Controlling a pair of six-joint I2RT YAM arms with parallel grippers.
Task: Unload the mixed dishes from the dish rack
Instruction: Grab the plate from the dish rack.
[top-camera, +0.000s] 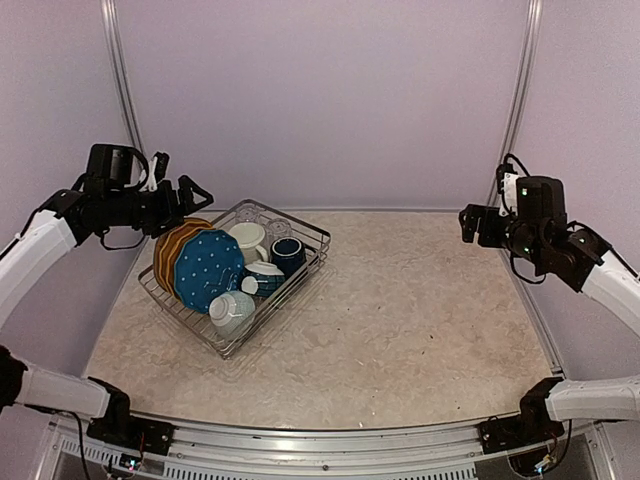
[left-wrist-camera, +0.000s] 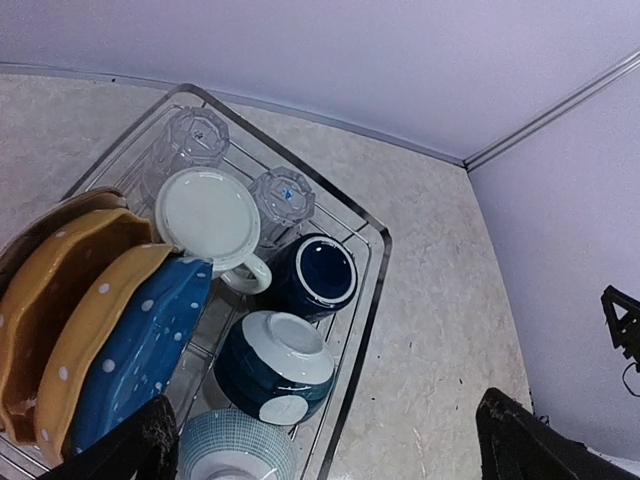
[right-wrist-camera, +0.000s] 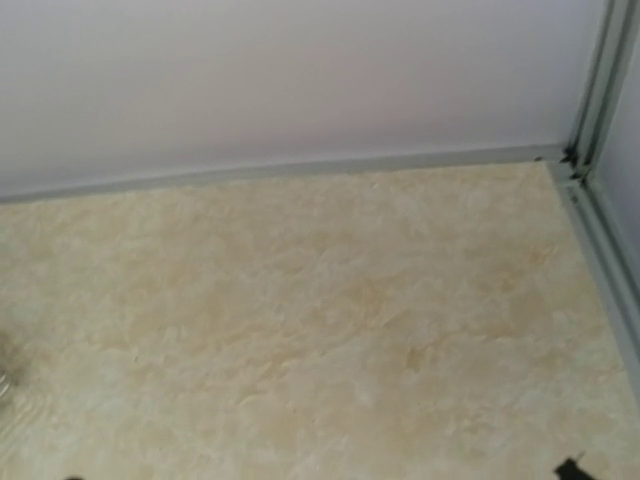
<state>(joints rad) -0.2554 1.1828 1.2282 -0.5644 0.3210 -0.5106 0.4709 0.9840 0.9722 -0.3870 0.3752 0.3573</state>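
The wire dish rack (top-camera: 318, 240) stands at the table's left, seen also in the left wrist view (left-wrist-camera: 375, 260). It holds upright mustard plates (top-camera: 172, 250), a blue dotted plate (left-wrist-camera: 140, 350), a cream mug (left-wrist-camera: 208, 218), a navy mug (left-wrist-camera: 318, 275), two clear tumblers (left-wrist-camera: 283, 195) and two upturned teal bowls (left-wrist-camera: 275, 365). No bird pattern shows on any plate. My left gripper (top-camera: 190, 190) hangs open and empty above the rack's left end, over the plates. My right gripper (top-camera: 470, 225) is open and empty, high over the table's far right, well away from the rack.
The marble tabletop (top-camera: 420, 320) spreads right of the rack, and the right wrist view shows it and the walls. Pale walls and metal frame posts (top-camera: 520, 100) close off the back and sides.
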